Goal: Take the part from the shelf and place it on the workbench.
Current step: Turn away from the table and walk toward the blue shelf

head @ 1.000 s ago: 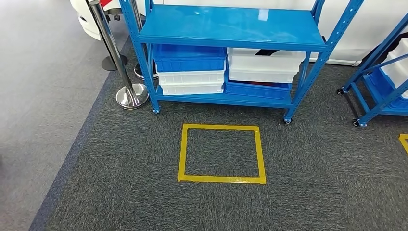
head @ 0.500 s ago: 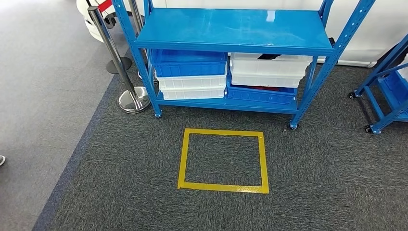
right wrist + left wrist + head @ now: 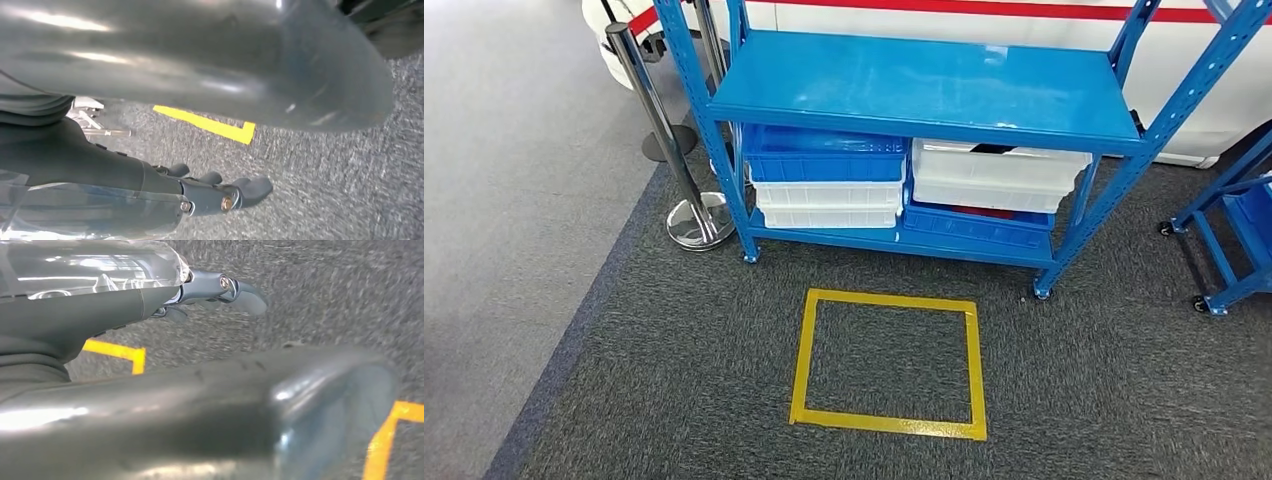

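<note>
Blue shelf stands at the far side of the dark carpet, bare top deck. On its lower deck, left: a blue bin stacked on white bins. Right: a white bin on a blue bin, something dark inside the white one, possibly the part, too hidden to be sure. A yellow taped square lies on the carpet just near of the shelf. Left hand and right hand hang over the carpet, fingers loosely extended, holding nothing. Chrome stanchion stands left of the shelf.
</note>
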